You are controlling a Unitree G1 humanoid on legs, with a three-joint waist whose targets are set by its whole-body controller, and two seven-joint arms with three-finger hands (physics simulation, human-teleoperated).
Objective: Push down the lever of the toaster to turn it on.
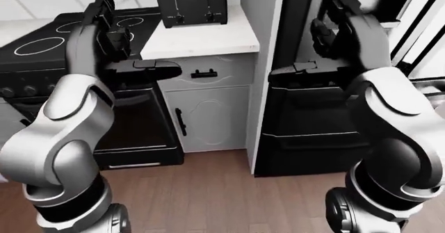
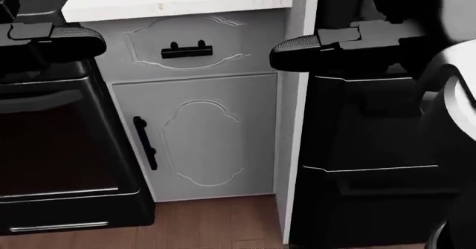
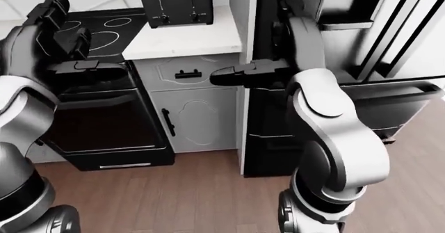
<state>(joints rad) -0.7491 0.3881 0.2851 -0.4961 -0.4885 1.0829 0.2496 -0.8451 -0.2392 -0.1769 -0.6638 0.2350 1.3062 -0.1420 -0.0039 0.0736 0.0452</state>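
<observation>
The toaster is standing at the far edge of the white worktop, its two lever slots running vertically on the face turned toward the robot. Both hands are hovering short of the worktop's near edge, fingers released and grasping nothing. The left hand is hanging off the worktop's left corner, the right hand off its right; neither looks clearly nearer.
</observation>
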